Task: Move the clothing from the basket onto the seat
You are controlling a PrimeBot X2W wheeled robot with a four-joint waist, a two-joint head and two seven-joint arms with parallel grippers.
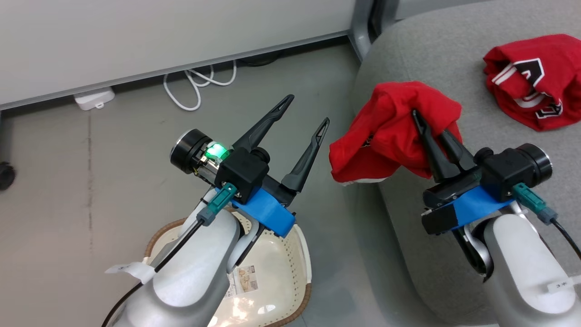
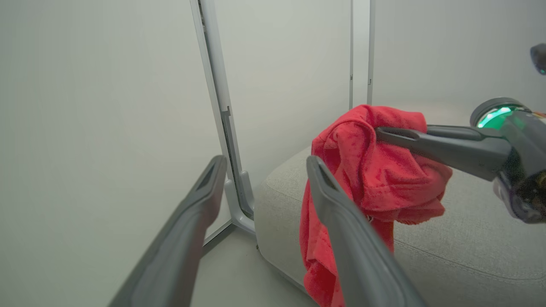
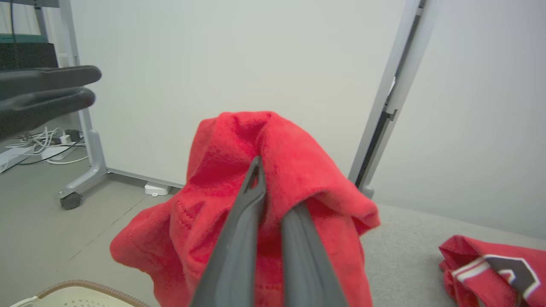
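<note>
The left gripper point(image 1: 308, 109) hangs over the floor near picture centre, jaws apart, with the cream basket point(image 1: 299, 254) beneath its forearm at 6 o'clock. At 4 o'clock the right gripper point(image 1: 422, 122) has its jaws clamped on a red shirt point(image 1: 390, 131) at the edge of the grey seat point(image 1: 431, 59). A second red shirt point(image 1: 529, 79) lies on it at 2 o'clock.

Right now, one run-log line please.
right gripper: shut on held shirt, at seat edge; left gripper: open; other shirt: on seat; basket: on floor
</note>
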